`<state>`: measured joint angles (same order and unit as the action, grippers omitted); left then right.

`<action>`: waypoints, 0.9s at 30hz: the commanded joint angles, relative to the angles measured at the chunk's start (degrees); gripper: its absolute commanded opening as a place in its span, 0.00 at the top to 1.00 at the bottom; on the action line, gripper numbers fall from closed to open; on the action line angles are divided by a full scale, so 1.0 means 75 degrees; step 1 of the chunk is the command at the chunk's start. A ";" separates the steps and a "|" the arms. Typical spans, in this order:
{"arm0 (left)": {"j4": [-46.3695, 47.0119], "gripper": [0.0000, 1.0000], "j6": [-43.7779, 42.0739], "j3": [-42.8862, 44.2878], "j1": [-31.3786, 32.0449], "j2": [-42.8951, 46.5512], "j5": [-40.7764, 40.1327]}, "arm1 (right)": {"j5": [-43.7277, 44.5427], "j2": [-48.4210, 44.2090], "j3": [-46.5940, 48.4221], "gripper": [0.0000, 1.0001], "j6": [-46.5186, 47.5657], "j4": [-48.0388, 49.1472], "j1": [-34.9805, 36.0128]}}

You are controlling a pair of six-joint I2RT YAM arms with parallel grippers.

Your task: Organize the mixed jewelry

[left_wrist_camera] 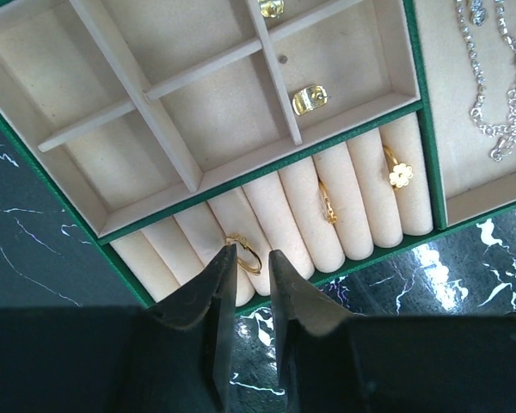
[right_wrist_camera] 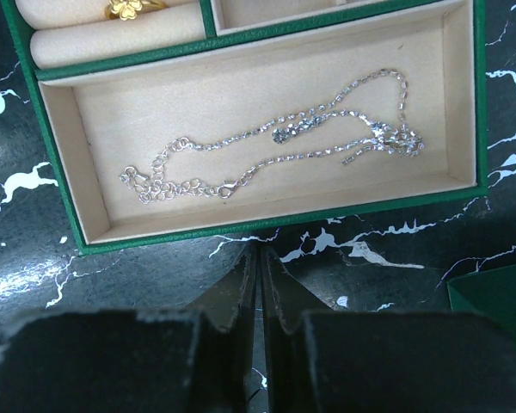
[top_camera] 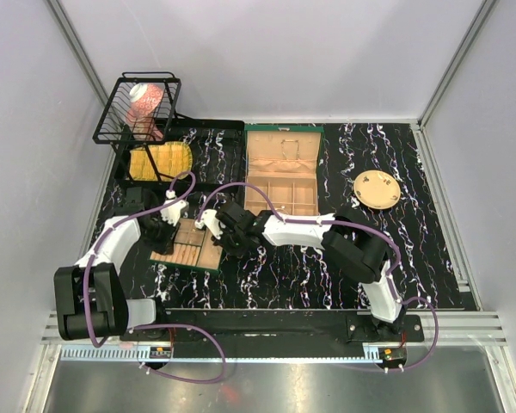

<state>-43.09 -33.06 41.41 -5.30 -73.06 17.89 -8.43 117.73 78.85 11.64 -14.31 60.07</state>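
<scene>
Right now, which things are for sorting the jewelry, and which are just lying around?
For the job: gold rings, silver chain, compartment tray, green box.
Lying about: wire basket, yellow pad, probably the tan plate.

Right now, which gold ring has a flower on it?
The flower ring, farthest right on the rolls. The middle ring and left ring show no flower.

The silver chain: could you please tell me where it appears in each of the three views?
Top external: too small to make out; only its green tray shows, lower left of centre.
Left wrist: silver chain at the upper right edge, in the long compartment.
Right wrist: centre, in that same compartment.
Shared landmark: the gold flower ring beside that compartment in both wrist views.
</scene>
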 commanded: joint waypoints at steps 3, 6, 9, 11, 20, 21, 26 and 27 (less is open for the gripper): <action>0.0249 0.78 0.0107 -0.0072 0.0027 0.0014 -0.0241 | 0.0163 -0.0334 -0.0083 0.89 0.0077 0.0091 0.0099; 0.0261 0.82 0.0095 -0.0072 0.0027 0.0038 -0.0276 | 0.0151 -0.0311 -0.0072 0.89 0.0089 0.0091 0.0088; 0.0273 0.87 0.0084 -0.0072 0.0039 0.0038 -0.0299 | 0.0139 -0.0299 -0.0083 0.89 0.0077 0.0091 0.0088; 0.0296 0.91 0.0084 -0.0084 0.0027 0.0014 -0.0323 | 0.0139 -0.0299 -0.0083 0.89 0.0077 0.0079 0.0088; 0.0343 0.98 0.0119 -0.0130 0.0027 -0.0091 -0.0323 | 0.0139 -0.0276 -0.0083 0.89 0.0065 0.0079 0.0088; 0.0343 1.00 0.0154 -0.0142 0.0027 -0.0080 -0.0346 | 0.0151 -0.0264 -0.0083 0.89 0.0077 0.0079 0.0088; 0.0343 1.00 0.0247 -0.0154 0.0027 -0.0115 -0.0428 | 0.0139 -0.0229 -0.0060 0.89 0.0077 0.0091 0.0088; 0.0366 1.00 0.0282 -0.0154 0.0027 -0.0126 -0.0486 | 0.0139 -0.0229 -0.0048 0.89 0.0077 0.0079 0.0088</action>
<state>-41.82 -32.47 40.99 -5.26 -73.23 16.16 -8.43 117.69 78.72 11.75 -14.17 60.07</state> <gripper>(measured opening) 0.012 0.108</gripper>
